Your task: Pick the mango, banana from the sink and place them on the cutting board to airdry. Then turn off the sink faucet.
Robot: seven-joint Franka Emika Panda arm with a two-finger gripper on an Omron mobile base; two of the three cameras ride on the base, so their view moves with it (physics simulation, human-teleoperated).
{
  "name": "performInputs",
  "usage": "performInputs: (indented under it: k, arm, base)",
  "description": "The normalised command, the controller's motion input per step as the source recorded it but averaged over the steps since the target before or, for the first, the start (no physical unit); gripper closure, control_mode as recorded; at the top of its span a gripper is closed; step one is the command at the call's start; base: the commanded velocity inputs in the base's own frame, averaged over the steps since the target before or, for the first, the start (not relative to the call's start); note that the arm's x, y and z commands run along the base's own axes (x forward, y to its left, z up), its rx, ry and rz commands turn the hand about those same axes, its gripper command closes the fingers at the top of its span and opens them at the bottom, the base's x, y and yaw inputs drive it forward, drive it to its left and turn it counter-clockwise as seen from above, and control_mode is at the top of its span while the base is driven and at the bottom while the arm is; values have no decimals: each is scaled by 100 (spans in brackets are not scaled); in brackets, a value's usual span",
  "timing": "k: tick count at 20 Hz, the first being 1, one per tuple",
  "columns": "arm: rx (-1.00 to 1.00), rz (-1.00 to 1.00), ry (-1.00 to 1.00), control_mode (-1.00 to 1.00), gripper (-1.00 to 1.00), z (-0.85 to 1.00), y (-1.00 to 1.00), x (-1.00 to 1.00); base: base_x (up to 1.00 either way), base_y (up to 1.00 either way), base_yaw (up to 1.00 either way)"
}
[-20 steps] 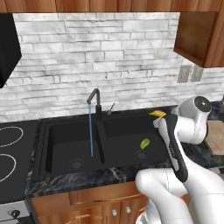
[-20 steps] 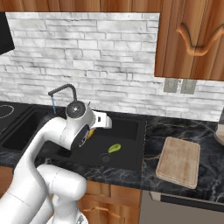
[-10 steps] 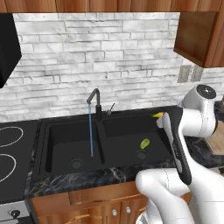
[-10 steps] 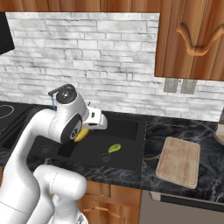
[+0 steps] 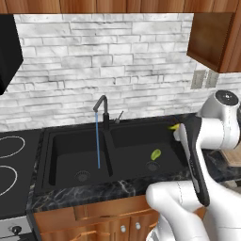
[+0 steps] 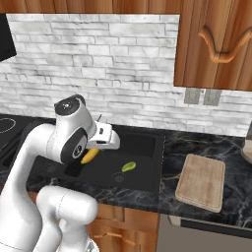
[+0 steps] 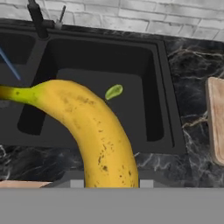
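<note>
**Banana held above the sink**

The fingers (image 6: 87,156) are clamped on the curved yellow banana (image 7: 94,135), lifted over the black double-basin sink (image 7: 164,87). Beyond the fingers, the small yellow-green oval mango (image 7: 113,92) lies on the basin floor. To the side, on the dark marble countertop (image 7: 192,65), rests the tan wooden cutting board (image 7: 216,122). Farthest, water runs from the black gooseneck faucet (image 5: 102,110).

A: The banana (image 7: 94,131) runs off the hand view at 9 o'clock, but the tips of the jaws gripping it show on both sides.

B: Yep, and the cutting board (image 7: 216,122) gets chopped at 3 o'clock too.
</note>
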Motion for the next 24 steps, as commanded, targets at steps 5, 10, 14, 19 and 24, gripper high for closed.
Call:
performInputs:
  k: [5,10,14,19,24]
  arm:
    - [-7,-3,-2,-100,100,-6,-29,-8]
    - [-1,-2,0,-100,100,0,-49,-9]
    - [0,-2,0,-100,100,0,-55,-6]
    - [0,-2,0,-100,100,0,-49,-1]
    - [0,-2,0,-100,100,-3,-46,0]
  base:
    - [0,0,0]
    - [0,0,0]
    - [0,0,0]
    - [0,0,0]
    - [0,0,0]
